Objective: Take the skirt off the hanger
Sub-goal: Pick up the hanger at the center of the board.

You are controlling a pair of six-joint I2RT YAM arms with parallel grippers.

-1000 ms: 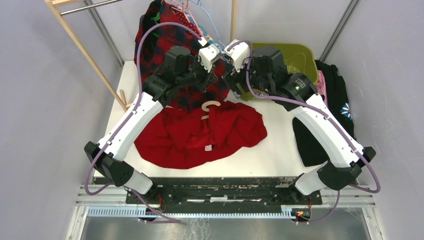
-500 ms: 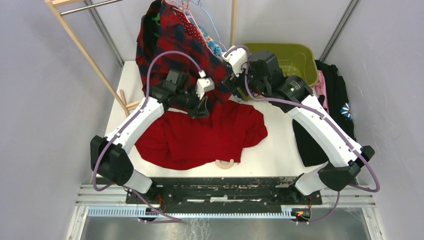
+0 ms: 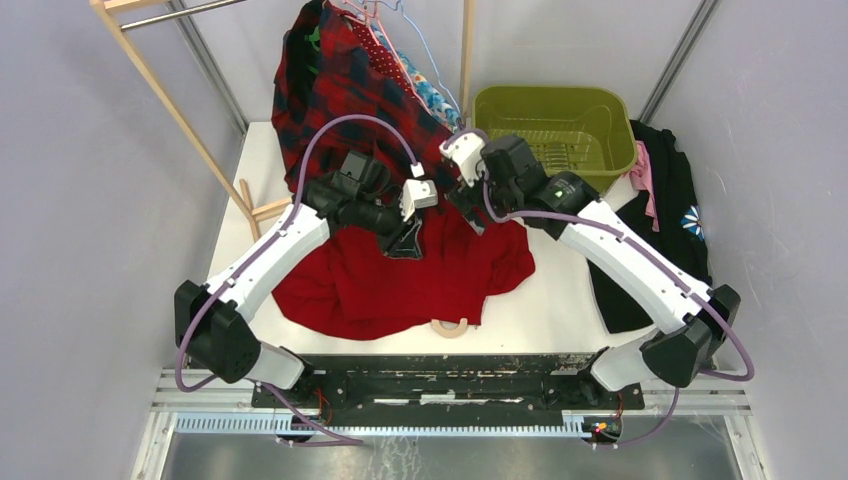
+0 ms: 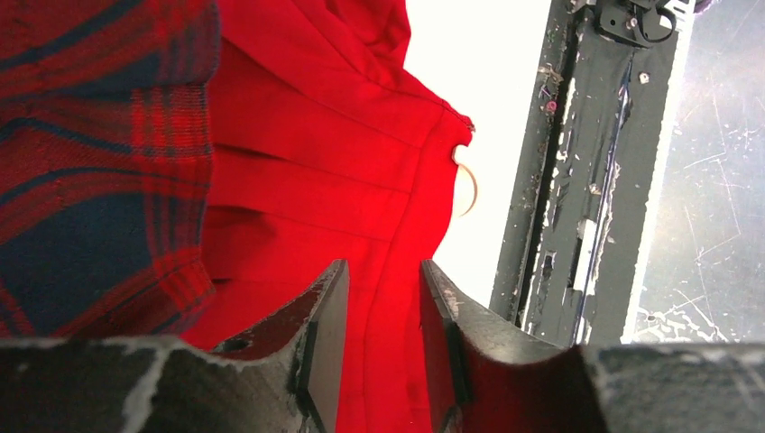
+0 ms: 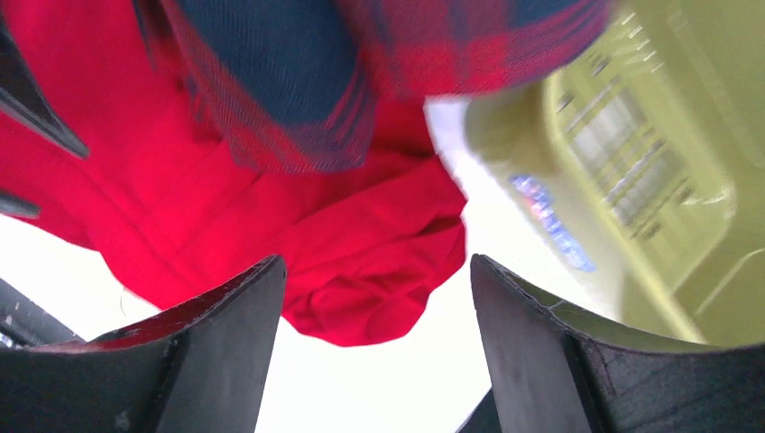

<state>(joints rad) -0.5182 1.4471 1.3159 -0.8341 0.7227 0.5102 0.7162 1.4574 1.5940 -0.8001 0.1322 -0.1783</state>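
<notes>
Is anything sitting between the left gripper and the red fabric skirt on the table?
Nothing visible does. The left gripper looks straight onto the red fabric skirt. The red-and-navy plaid garment hangs off to one side, and the pale curved hanger hook pokes out at the skirt's near edge.

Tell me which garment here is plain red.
The skirt lying on the table. The hanging garment is red-and-navy plaid; the garment at the right edge is black.
</notes>
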